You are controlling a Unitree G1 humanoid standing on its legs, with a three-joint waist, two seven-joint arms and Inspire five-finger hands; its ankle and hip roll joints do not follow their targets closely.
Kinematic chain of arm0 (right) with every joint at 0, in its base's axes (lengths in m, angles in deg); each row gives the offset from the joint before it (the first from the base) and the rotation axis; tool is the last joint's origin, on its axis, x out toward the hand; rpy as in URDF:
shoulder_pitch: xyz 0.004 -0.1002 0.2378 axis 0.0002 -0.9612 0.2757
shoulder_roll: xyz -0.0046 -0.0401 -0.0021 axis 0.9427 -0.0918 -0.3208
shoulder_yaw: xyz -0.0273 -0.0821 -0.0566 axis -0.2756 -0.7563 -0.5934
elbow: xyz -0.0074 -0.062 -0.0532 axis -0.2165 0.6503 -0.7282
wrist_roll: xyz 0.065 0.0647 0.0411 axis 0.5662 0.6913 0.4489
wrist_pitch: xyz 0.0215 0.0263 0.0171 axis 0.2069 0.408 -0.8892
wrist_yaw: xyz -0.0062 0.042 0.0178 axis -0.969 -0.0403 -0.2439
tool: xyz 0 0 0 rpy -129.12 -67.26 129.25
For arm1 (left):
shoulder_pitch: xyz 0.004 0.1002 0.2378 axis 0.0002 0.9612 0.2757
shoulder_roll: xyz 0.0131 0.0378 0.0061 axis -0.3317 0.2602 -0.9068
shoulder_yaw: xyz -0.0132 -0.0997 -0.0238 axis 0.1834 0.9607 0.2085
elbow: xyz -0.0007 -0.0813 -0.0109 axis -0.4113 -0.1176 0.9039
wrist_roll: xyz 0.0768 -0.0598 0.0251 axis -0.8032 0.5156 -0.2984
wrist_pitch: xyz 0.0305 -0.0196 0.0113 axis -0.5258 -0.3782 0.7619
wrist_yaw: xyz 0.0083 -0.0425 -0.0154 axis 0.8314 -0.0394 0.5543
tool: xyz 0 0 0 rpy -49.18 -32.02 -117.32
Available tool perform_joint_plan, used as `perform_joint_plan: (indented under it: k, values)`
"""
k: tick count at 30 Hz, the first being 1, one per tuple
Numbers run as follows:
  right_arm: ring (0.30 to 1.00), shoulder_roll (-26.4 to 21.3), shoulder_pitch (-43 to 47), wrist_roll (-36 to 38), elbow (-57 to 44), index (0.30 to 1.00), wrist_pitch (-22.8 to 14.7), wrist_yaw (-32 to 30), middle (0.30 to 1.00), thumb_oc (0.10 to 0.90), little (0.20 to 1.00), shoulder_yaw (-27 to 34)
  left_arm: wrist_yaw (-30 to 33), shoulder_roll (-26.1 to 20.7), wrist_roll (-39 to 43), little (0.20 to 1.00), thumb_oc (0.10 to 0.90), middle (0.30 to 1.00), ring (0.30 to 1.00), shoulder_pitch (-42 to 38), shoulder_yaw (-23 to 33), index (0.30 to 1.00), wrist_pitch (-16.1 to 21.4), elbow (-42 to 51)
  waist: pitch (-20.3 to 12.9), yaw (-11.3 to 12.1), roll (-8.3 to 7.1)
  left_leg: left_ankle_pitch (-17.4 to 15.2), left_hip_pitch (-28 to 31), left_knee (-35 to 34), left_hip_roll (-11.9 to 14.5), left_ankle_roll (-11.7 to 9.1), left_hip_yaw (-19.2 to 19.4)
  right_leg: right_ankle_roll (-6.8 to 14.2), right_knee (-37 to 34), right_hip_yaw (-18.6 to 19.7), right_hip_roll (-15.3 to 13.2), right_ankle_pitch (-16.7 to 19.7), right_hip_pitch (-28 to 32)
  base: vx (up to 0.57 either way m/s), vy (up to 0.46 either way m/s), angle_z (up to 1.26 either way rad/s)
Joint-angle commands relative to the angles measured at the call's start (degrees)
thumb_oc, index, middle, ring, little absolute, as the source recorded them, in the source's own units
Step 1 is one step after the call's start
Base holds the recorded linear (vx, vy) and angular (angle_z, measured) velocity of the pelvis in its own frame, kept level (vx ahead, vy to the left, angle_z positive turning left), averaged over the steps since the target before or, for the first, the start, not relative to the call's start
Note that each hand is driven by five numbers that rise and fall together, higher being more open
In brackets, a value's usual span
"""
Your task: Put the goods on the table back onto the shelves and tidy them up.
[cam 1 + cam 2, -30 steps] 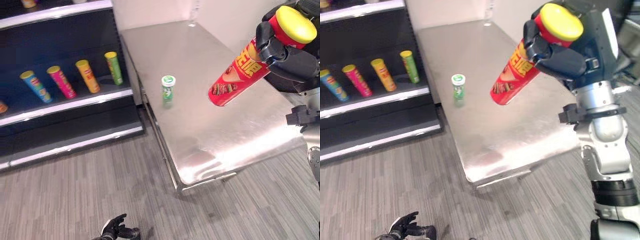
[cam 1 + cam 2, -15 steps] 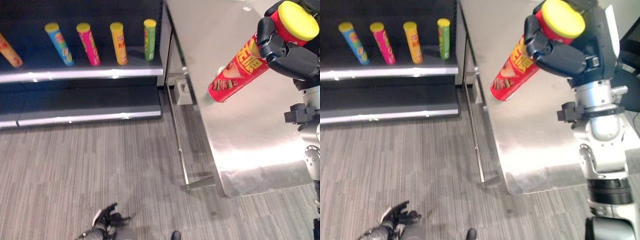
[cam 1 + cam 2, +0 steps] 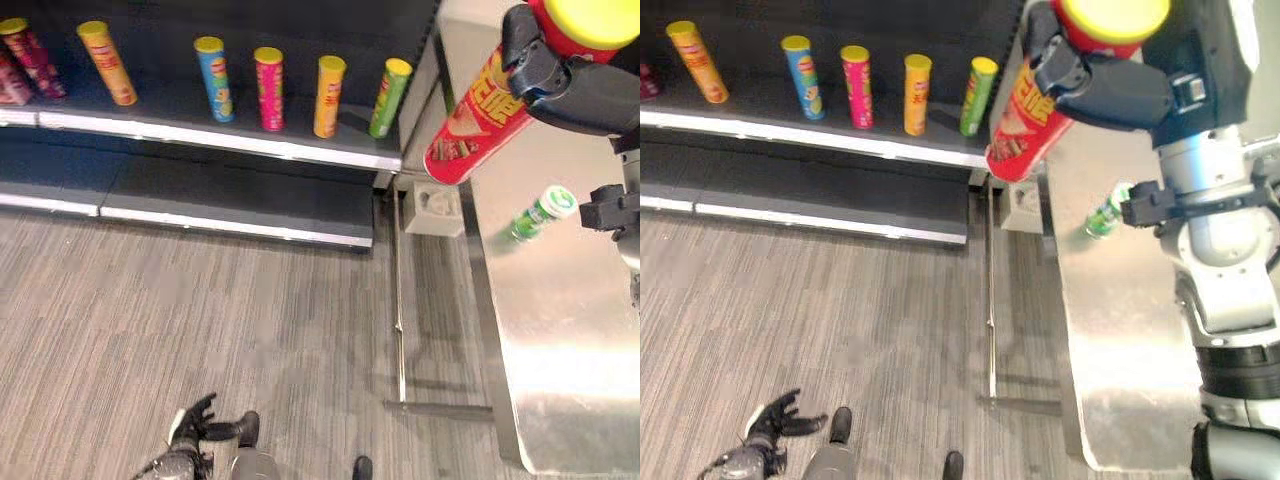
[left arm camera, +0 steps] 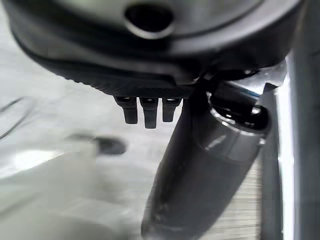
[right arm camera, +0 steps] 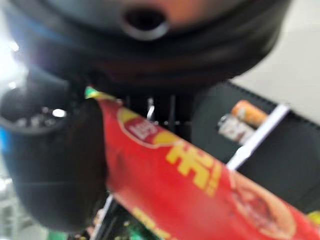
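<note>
The red can [image 3: 478, 115] with its yellow lid hangs tilted in the air at the upper right, over the gap between the shelf [image 3: 250, 145] and the table [image 3: 570, 330], with the right hand [image 3: 575, 85] curled round its upper part. Held high and slanted like this, it could slip out through the fingers, or its low end could knock the green can [image 3: 389, 97], the nearest on the shelf, if it swings in too flat. One small green bottle [image 3: 537, 212] remains on the table, one red can is in hand, and six cans stand in the shelf row, with part of one more thing at the far left edge. The left hand [image 3: 190, 428] hangs low over the floor [image 3: 200, 310], fingers spread and holding nothing.
</note>
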Motion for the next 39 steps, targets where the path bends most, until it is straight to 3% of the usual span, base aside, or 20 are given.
perform_joint_plan:
  k: [1, 4, 5, 7, 8, 9, 11, 13, 15, 16, 17, 18, 20, 21, 22, 24, 25, 32, 35, 39]
  values:
    - [0.300, -1.4, 3.9, 1.1, -3.1, 0.300, -4.8, -2.5, 0.300, 0.400, 0.300, 8.1, -0.6, -3.9, -0.6, 0.900, 0.800, 0.900, 0.900, -3.3, 0.2, 0.900, 1.8, 0.8, -2.6, -2.0, -0.42, -9.2, 1.4, 2.9, -5.3, 2.0, 2.3, -0.8, 2.9, 1.4, 11.6, -2.9, -2.8, -0.02, 0.270, 1.10]
    - [0.300, -2.7, 3.3, 0.6, -2.6, 0.300, -4.6, -2.8, 0.300, 0.400, 0.300, 9.5, -0.7, -4.9, -1.9, 0.900, 0.800, 0.900, 0.900, -4.3, -0.4, 0.900, 1.9, 1.2, -2.6, -2.5, -0.96, -6.4, -2.3, 2.7, 1.9, -1.0, 1.7, 1.0, 2.6, -1.8, 6.7, -2.7, -4.3, -0.04, 0.342, 0.48]
    - [0.300, -3.1, 2.8, 0.1, -2.0, 0.300, -4.5, -3.3, 0.300, 0.400, 0.300, 10.1, -0.6, -5.5, -2.5, 0.900, 0.800, 0.900, 0.900, -4.5, -0.5, 0.900, 2.0, 1.3, -3.4, -3.2, -0.85, -4.0, -3.1, 1.1, 6.6, -2.5, 1.6, 2.3, 1.7, -2.6, 4.3, -2.9, -5.2, 0.02, 0.467, 0.10]
    - [0.300, -3.2, 1.6, -0.4, -1.7, 0.300, -4.4, -3.5, 0.300, 0.400, 0.300, 10.3, -0.2, -6.3, -3.0, 0.900, 0.800, 0.900, 0.900, -4.2, -0.4, 0.900, 2.2, 1.9, -4.8, -3.6, -0.42, -0.9, -2.9, -0.5, 11.6, -4.7, 2.1, 3.6, 0.9, -3.2, 1.4, -3.2, -5.3, 0.15, 0.624, 0.05]
    - [0.300, -3.2, 0.4, -0.7, -0.8, 0.300, -4.4, -3.6, 0.300, 0.400, 0.300, 10.4, 0.3, -7.0, -2.8, 0.900, 0.800, 0.900, 0.900, -4.2, -0.4, 0.900, 2.6, 2.8, -5.6, -3.5, 0.49, 1.8, -3.3, 0.1, 16.4, -7.2, 1.8, 3.6, -0.2, -3.8, -1.5, -3.2, -4.3, 0.23, 0.781, -0.07]
    - [0.300, -3.4, 0.8, -0.9, -0.6, 0.300, -4.3, -3.6, 0.300, 0.400, 0.300, 9.8, 0.6, -7.8, -2.4, 0.900, 0.800, 0.900, 0.900, -4.4, -0.3, 0.900, 3.1, 3.9, -5.8, -2.6, 0.89, 3.7, -4.0, 1.6, 17.7, -8.0, 0.5, 3.6, -0.8, -3.8, -3.4, -2.8, -3.7, 0.25, 0.882, -0.15]
    - [0.300, -2.9, 1.3, -1.1, -0.7, 0.300, -4.1, -3.3, 0.300, 0.400, 0.300, 8.7, 0.6, -8.2, -2.4, 0.900, 0.800, 0.900, 0.900, -3.7, -0.4, 0.900, 3.3, 4.9, -6.3, -2.0, 1.39, 2.2, -3.9, 3.3, 17.9, -8.0, -0.7, 3.6, -2.8, -4.1, -5.2, -1.3, -2.5, 0.12, 0.590, -0.29]
    - [0.300, 1.0, 3.1, -2.1, -0.7, 0.300, -3.9, -3.2, 0.300, 0.400, 0.300, 7.1, 1.5, -8.7, -2.5, 0.900, 0.800, 0.900, 0.900, -5.2, -0.2, 0.900, 3.2, 4.6, -6.2, -1.7, 2.88, -3.7, -4.1, 8.6, 15.8, -8.0, 1.1, 3.6, -4.6, -4.6, -10.7, 6.1, -4.5, -0.02, 0.741, -0.83]
    - [0.300, 4.7, 7.3, -2.3, -1.5, 0.300, -3.7, -3.4, 0.300, 0.400, 0.300, 1.7, 2.5, -11.5, -1.4, 0.900, 0.800, 0.900, 0.900, -6.1, 0.2, 0.900, 3.4, 6.8, -5.5, -2.0, 3.01, -8.5, -3.8, 7.7, 13.7, -6.7, 5.6, 3.6, -4.6, -3.6, -11.8, 15.5, -10.9, -0.19, 0.697, -0.58]
    - [0.300, 5.0, 8.2, -2.5, -2.5, 0.300, -3.2, -2.9, 0.300, 0.400, 0.300, 1.0, 2.2, -11.6, -1.2, 0.900, 0.800, 0.900, 0.900, -6.0, 0.6, 0.900, 2.9, 6.8, -5.8, -2.4, 2.57, -7.6, -3.7, 6.4, 12.1, -5.9, 6.4, 3.6, -4.6, -3.1, -11.1, 15.8, -11.4, -0.12, 0.495, -0.42]
    - [0.300, 5.0, 8.2, -2.5, -2.5, 0.300, -3.2, -2.9, 0.300, 0.400, 0.300, 1.0, 2.2, -11.6, -1.2, 0.900, 0.800, 0.900, 0.900, -6.0, 0.6, 0.900, 2.9, 6.8, -5.8, -2.4, 2.57, -7.6, -3.7, 6.4, 12.1, -5.9, 6.4, 3.6, -4.6, -3.1, -11.1, 15.8, -11.4, 0.05, 0.430, -0.85]
    - [0.300, 5.1, 8.7, -1.7, -2.1, 0.300, -3.4, -3.0, 0.300, 0.400, 0.300, 0.9, 2.2, -11.9, -0.9, 0.900, 0.800, 0.900, 0.900, -6.4, 0.9, 0.900, 2.9, 5.9, -6.3, -2.4, 1.56, -7.0, -1.5, 1.8, 9.1, -4.4, 8.1, 3.6, -4.6, 0.2, -7.2, 14.2, -10.9, 0.09, 0.462, -0.47]
    - [0.300, 3.9, 9.2, -1.0, -1.5, 0.300, -3.5, -2.5, 0.300, 0.400, 0.300, 0.8, 1.5, -12.1, -2.1, 0.900, 0.800, 0.900, 0.900, -5.9, 1.0, 0.900, 2.4, 5.2, -6.8, -2.2, 0.22, -6.2, 0.9, -4.8, 4.1, -2.0, 10.1, 3.6, -3.4, 0.2, -0.9, 9.9, -8.1, 0.06, 0.545, 0.06]
    - [0.300, 3.9, 9.2, -1.0, -1.5, 0.300, -3.5, -2.5, 0.300, 0.400, 0.300, 0.8, 1.5, -12.1, -2.1, 0.900, 0.800, 0.900, 0.900, -5.9, 1.0, 0.900, 2.4, 5.2, -6.8, -2.2, 0.12, -5.8, 0.9, -5.1, 4.0, -2.0, 10.1, 3.6, -3.3, 0.3, -1.0, 10.0, -8.3, -0.01, 0.489, 0.27]
    - [0.300, 3.5, 9.4, -0.8, -1.0, 0.300, -3.2, -2.2, 0.300, 0.400, 0.300, 0.5, 1.2, -11.6, -2.8, 0.900, 0.800, 0.900, 0.900, -5.9, 1.1, 0.900, 1.9, 4.0, -6.6, -1.9, -0.33, -6.3, 2.0, -6.9, 1.1, -0.6, 10.8, 3.6, -2.5, 0.4, 3.7, 4.9, -6.7, -0.01, 0.360, 0.09]
    - [0.300, 3.5, 9.6, -0.6, -0.5, 0.300, -3.2, -2.1, 0.300, 0.400, 0.300, 0.3, 1.2, -11.2, -3.1, 0.900, 0.800, 0.900, 0.900, -6.0, 1.1, 0.900, 1.8, 3.5, -6.4, -1.8, -0.40, -6.6, 2.0, -6.9, 0.0, -0.2, 10.9, 3.2, -2.2, 0.9, 5.9, 3.6, -6.8, -0.01, 0.302, -0.16]
    - [0.300, 3.8, 9.1, -1.0, 0.8, 0.300, -3.3, -2.2, 0.300, 0.400, 0.300, -0.5, 1.1, -10.1, -3.2, 0.900, 0.800, 0.900, 0.900, -6.0, 1.0, 0.900, 1.5, 2.9, -5.3, -2.0, -0.08, -6.7, 2.3, -6.9, -2.0, 0.6, 9.8, 2.6, -1.4, 2.9, 10.5, 2.2, -9.0, -0.01, 0.145, -0.08]
    - [0.300, 3.6, 8.7, -2.2, -1.7, 0.300, -2.9, -1.7, 0.300, 0.400, 0.300, -1.3, 0.3, -7.2, -2.5, 0.900, 0.800, 0.900, 0.900, -4.7, -0.3, 0.900, 1.8, 4.5, -3.9, -2.4, 2.38, -7.9, 5.0, -6.9, -5.6, 2.0, 7.4, 0.8, -0.3, 1.7, 12.6, 2.2, -9.2, 0.10, 0.099, 0.23]
    - [0.300, 5.5, 8.6, -4.0, -3.6, 0.300, -2.5, -1.2, 0.300, 0.400, 0.300, -2.4, 0.5, -5.9, -1.5, 0.900, 0.800, 0.900, 0.900, -5.1, -0.8, 0.900, 1.8, 6.4, -1.3, -1.8, 3.33, -12.3, 1.2, 6.1, -7.1, 2.3, 4.8, -0.8, 1.2, 0.1, 11.0, 1.3, -9.1, 0.06, 0.061, 0.39]
    - [0.300, 7.5, 7.0, -5.5, -3.7, 0.300, -1.7, -1.1, 0.300, 0.400, 0.300, -2.6, 0.2, -5.4, -1.1, 0.900, 0.800, 0.900, 0.900, -4.8, -1.3, 0.900, 1.4, 6.3, -1.5, -0.8, 3.78, -11.6, -3.0, 8.3, -3.9, 0.7, 3.9, -0.4, 0.8, -1.9, 8.6, -0.2, -7.6, 0.12, 0.141, 0.40]
